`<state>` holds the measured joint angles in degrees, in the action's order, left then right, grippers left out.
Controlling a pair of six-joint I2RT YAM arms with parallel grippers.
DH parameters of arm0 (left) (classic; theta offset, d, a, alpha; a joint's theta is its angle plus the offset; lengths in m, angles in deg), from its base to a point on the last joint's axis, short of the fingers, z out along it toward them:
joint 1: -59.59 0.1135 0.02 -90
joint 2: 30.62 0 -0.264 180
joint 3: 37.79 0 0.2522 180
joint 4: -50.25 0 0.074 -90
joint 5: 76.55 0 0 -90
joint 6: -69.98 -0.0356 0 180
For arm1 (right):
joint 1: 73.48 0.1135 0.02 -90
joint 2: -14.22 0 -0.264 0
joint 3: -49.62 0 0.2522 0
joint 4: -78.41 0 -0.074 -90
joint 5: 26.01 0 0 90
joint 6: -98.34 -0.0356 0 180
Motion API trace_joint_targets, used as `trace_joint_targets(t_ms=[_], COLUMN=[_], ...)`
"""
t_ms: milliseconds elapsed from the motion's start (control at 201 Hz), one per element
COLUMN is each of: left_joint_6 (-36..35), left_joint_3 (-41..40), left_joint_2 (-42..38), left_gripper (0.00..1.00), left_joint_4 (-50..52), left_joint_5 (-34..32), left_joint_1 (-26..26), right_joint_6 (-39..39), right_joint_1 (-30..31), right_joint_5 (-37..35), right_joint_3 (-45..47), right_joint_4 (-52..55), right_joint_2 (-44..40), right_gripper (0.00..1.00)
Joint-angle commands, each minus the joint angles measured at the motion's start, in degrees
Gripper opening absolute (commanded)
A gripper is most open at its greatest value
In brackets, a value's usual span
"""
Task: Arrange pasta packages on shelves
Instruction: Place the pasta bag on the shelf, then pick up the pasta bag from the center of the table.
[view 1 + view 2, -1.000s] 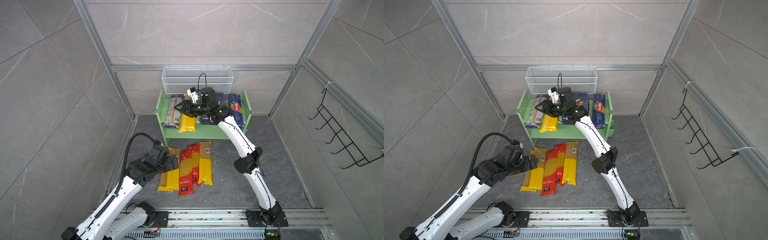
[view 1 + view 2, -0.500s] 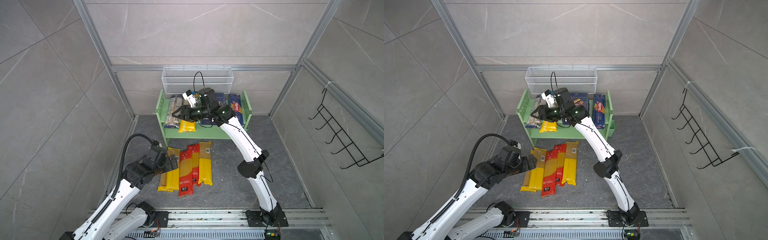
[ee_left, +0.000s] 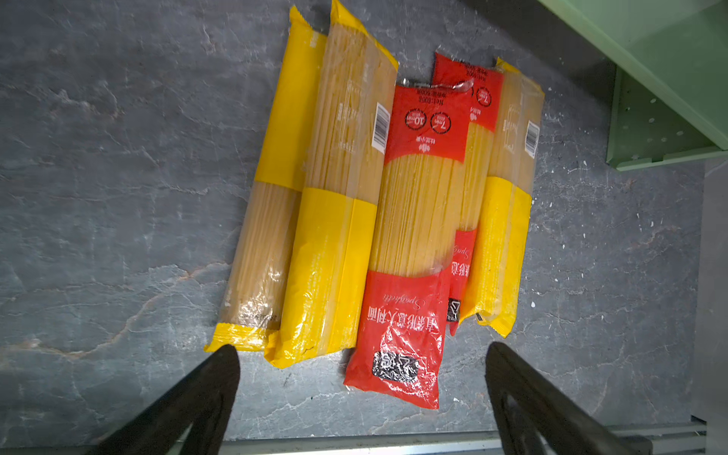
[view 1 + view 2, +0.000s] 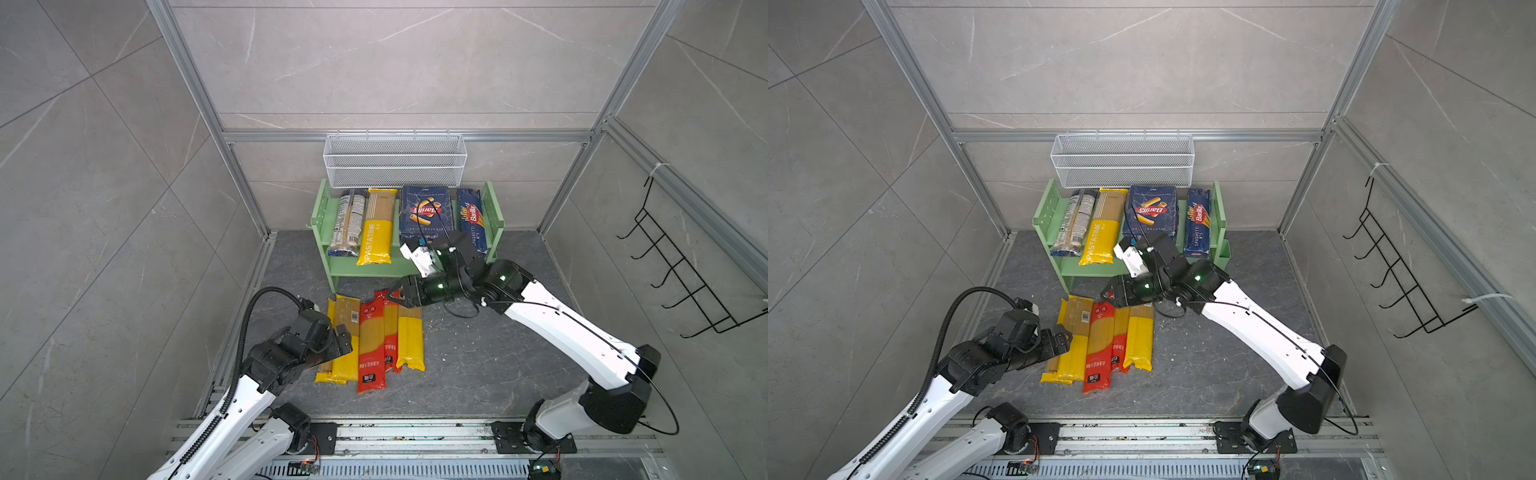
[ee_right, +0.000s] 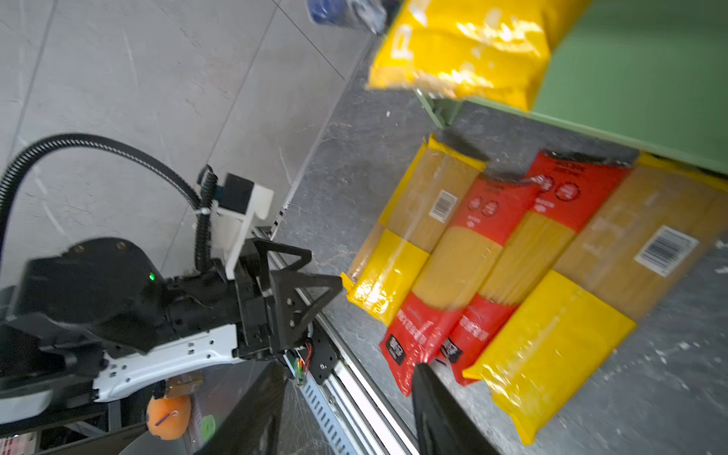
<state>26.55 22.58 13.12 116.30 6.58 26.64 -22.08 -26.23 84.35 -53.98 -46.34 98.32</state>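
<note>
1. The shelves (image 4: 494, 216) are the largest thing before you. Their top board carries four packs side by side: the clear brownish-labelled bag (image 4: 347, 224), the yellow Pastatime bag (image 4: 376, 232), the wide Barilla pack (image 4: 426, 212) and the narrow Barilla pack (image 4: 471, 222). The lower board is mostly hidden, so you cannot tell what room it offers.
2. Five long spaghetti bags (image 3: 335, 216) lie in a row on the floor (image 4: 478, 357), just in front of the shelves. They touch and partly overlap: two yellow, two red, one yellow.
3. The red bag (image 3: 413, 220) lies on top of its neighbours, so it is likely your easiest pick.
   - Expect it to be fairly heavy and stiff along its length, with slick film and brittle strands.
   - Grip it across the middle, where it should balance, not by a crimped end.
   - Squeeze gently.
4. Your left gripper (image 3: 362, 348) hovers at the near ends of the bags. Its jaws are spread wide and hold nothing.
5. Your right gripper (image 4: 395, 296) hangs over the far ends of the bags, near the shelf front. Its jaws are partly apart with nothing between them.
</note>
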Motion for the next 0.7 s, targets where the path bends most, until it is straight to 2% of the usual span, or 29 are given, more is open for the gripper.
trace_joint_targets(t_ms=[0, 184, 438, 657, 692], left_joint_6=[2.1, 5.1, 10.7, 14.4, 14.8], left_joint_3=[-0.8, -5.6, -6.2, -7.4, -7.4], left_joint_2=[0.5, 1.7, 10.3, 20.4, 21.6], left_gripper=[0.98, 0.97, 0.97, 0.95, 0.95], left_joint_4=[-3.1, -8.3, -11.3, -17.3, -17.4], left_joint_5=[3.3, 5.1, -5.6, -7.6, -8.1], left_joint_1=[0.2, -1.6, -16.9, -24.8, -25.5], right_joint_6=[-0.9, -2.3, -4.5, -6.3, -6.5], right_joint_1=[0.2, 0.2, 0.3, 0.4, 0.5], right_joint_5=[-3.2, -5.6, -9.3, -12.1, -12.5], right_joint_3=[8.2, 19.9, 34.2, 43.9, 44.8], right_joint_4=[-4.1, -6.4, -10.4, -14.9, -15.6], right_joint_2=[-5.5, -12.0, -16.5, -16.4, -15.8], right_gripper=[0.55, 0.55, 0.55, 0.56, 0.61])
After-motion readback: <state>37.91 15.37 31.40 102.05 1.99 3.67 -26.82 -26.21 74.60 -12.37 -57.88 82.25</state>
